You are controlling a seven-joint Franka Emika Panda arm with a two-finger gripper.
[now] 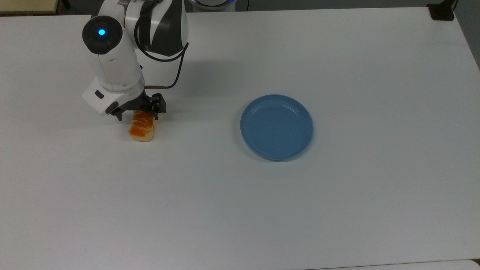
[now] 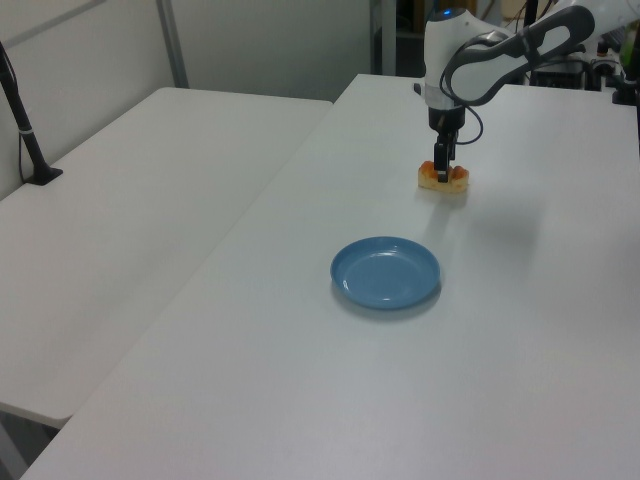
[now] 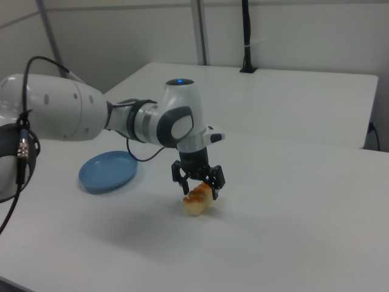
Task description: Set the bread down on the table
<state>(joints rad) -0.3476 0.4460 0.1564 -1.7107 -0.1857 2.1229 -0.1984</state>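
- Closest in the left view: bare white table, plain and matte, running off toward the back.
- Next up, blue plate, round with a shallow rim, sitting flat near the middle of the table with nothing on it.
- Beyond that, bread lying flat on the table, orange-brown top facing up, pale sides down at the surface. Well apart from the plate, toward the top view's left.
- In the top view, bread lying lengthwise away from the camera, near end poking out from under the gripper.
- Right on top of it, gripper, pointing straight down. In the right view, gripper with fingers spread apart, one dark finger on each side of the bread. Looks let go rather than pinched, though hard to say whether a tip is touching the crust.
- Same story from above: gripper straddling the far end of the loaf, jaws wider than the loaf.
- Above that, white arm bent over from the far edge of the table, blue light glowing on its top joint, thin black cable looping down toward the wrist.
- Off to the left view's left, a second white table with a black post standing on it.
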